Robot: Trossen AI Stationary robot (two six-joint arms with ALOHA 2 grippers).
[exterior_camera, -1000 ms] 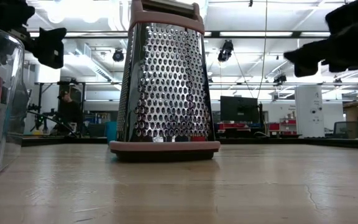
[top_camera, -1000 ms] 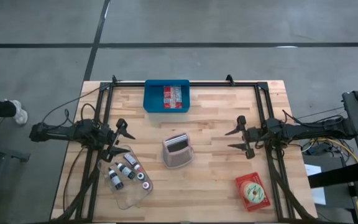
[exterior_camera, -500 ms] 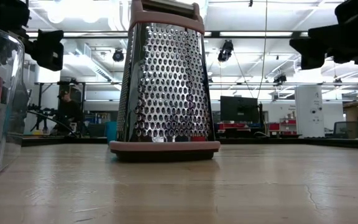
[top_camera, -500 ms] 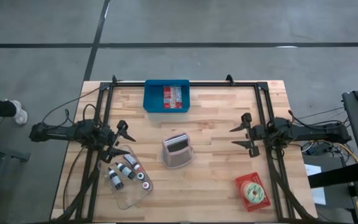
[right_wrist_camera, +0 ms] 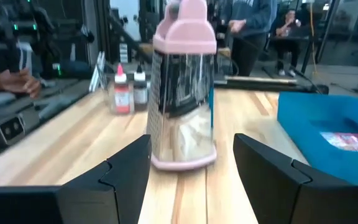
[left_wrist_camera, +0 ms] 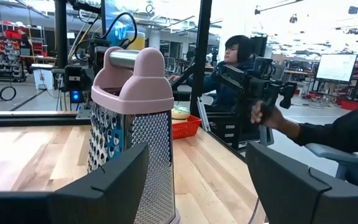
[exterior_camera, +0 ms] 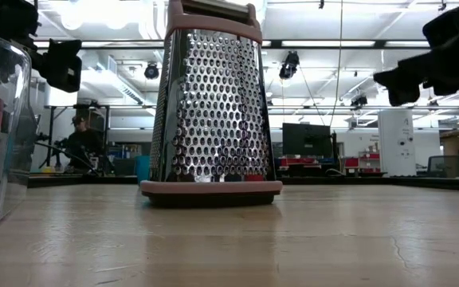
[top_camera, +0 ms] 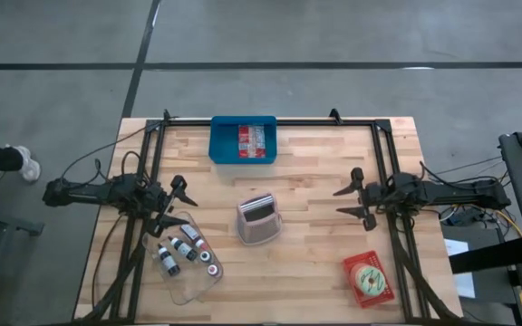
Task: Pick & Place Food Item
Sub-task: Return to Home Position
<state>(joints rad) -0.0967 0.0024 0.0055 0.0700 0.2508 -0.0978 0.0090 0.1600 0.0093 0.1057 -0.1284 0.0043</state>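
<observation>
Left gripper, fingers spread and empty, hovers left of the grater. Right gripper, less widely spread and empty, hovers right of it. Bottles fill the transparent bin front-left of the grater, and the donut sits front-right. Best to withdraw both arms level, away from the grater.

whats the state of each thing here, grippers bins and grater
left gripper: open, holding nothing
right gripper: open, holding nothing
grater: upright, mid-table
transparent bin: holds food coloring bottles
red bin: holds the green donut
blue bin: holds a packet
</observation>
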